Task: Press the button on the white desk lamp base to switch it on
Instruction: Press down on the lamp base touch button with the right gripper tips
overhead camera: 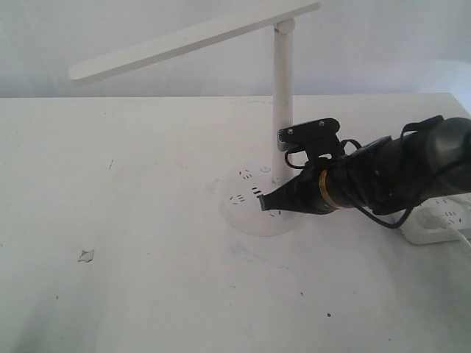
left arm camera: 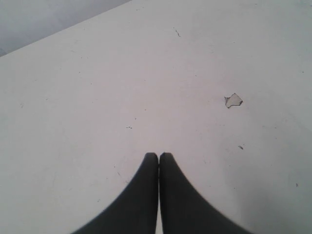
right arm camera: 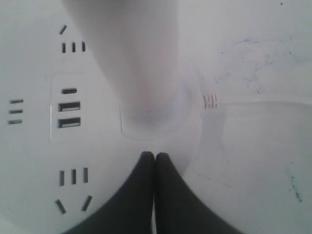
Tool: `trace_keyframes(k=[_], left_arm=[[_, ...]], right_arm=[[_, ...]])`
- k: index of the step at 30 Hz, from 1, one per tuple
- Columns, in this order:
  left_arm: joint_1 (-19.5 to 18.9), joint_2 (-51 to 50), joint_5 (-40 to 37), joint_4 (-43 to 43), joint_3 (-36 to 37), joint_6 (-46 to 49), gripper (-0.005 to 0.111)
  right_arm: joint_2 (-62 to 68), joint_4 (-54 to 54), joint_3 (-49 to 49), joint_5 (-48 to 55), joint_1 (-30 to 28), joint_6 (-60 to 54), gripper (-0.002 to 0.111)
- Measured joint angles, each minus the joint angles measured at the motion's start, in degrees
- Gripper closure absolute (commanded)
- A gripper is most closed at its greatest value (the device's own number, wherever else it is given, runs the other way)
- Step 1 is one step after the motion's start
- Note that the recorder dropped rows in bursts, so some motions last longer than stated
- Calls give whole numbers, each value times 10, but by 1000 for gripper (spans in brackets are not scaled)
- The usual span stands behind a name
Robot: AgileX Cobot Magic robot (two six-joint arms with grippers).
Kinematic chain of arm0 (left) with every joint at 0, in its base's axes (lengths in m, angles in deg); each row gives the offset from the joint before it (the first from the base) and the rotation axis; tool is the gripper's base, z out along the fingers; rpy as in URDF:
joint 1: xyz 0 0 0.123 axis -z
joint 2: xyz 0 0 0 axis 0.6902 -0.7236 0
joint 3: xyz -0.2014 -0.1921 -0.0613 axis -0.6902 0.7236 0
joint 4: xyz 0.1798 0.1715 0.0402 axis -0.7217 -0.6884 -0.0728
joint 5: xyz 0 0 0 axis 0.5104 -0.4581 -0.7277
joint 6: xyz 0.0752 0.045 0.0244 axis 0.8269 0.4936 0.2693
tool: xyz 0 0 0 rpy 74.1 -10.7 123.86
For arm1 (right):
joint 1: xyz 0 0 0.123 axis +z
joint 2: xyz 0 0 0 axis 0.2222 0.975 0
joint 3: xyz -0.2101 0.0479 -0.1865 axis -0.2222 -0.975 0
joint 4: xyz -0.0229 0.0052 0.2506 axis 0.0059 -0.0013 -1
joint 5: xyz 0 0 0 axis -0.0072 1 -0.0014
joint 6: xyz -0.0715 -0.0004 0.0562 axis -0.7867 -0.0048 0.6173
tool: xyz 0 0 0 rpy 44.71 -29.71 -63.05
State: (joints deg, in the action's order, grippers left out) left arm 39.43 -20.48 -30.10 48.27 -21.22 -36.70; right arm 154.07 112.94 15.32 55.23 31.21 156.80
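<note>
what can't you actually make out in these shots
1. Button: not clearly identifiable on the lamp base. In the right wrist view the pole and the right hand cover part of the base.
2. Contact: in the exterior view the hand's own tip hides whether it touches the base.
3. Power strip: cut off by the exterior view's right edge and partly behind the arm.
</note>
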Motion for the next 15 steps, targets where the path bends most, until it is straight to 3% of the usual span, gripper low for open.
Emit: trace_keyframes(k=[15], left_arm=[[0,0,0,0,0,0,107]], right_arm=[[0,0,5,-10,0,0,108]])
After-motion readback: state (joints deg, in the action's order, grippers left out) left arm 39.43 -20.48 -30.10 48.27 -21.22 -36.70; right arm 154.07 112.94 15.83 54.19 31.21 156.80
